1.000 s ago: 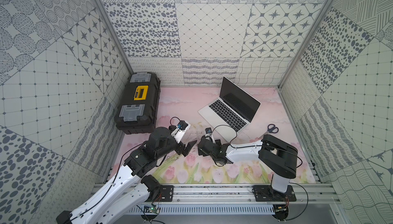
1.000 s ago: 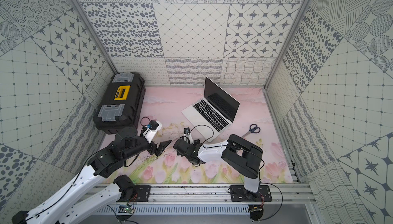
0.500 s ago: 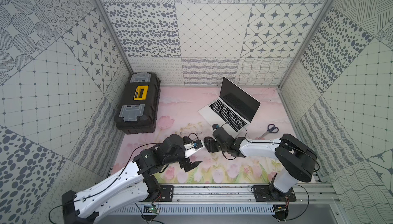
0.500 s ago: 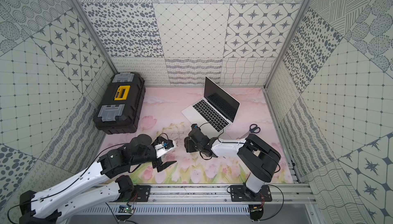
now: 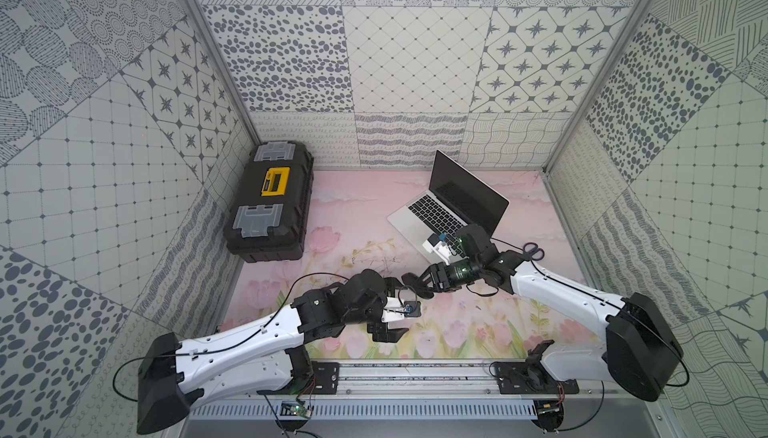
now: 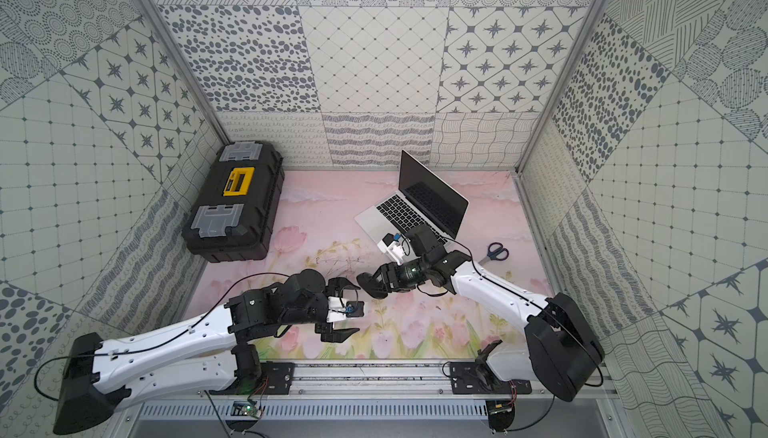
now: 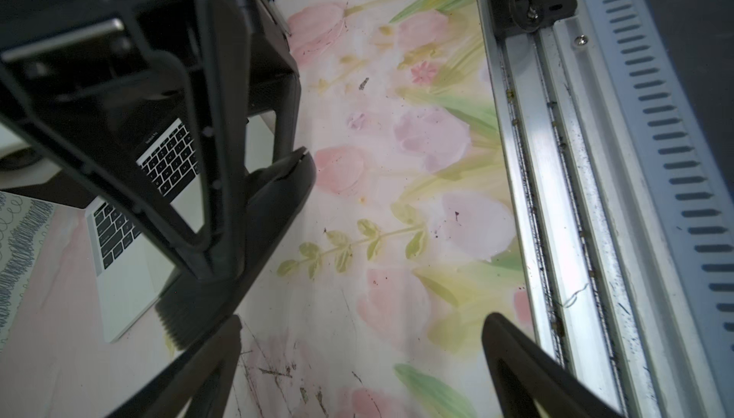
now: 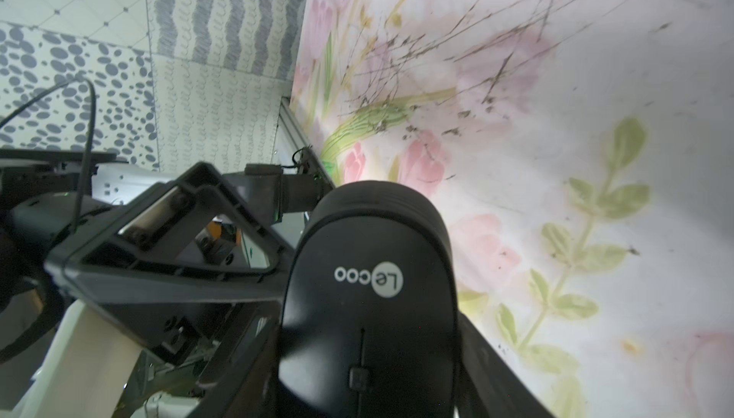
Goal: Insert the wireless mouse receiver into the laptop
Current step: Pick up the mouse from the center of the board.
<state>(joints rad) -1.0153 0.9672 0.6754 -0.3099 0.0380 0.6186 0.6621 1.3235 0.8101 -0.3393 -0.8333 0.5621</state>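
Wireless mouse receiver out of sight in every view, presumably inside the black mouse clamped by the right gripper over the front middle of the table. The mouse's long axis points at the left gripper, spread wide and empty just beside. The laptop sits open toward the far right corner.

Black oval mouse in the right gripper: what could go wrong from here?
1. The black oval mouse is smooth and rounded; clamped in the right gripper, it may slip or twist.
2. The open left gripper hangs very close to it, so the two could collide.
3. The wireless mouse receiver shows in no view; if it drops, the busy pink floral mat could hide it.
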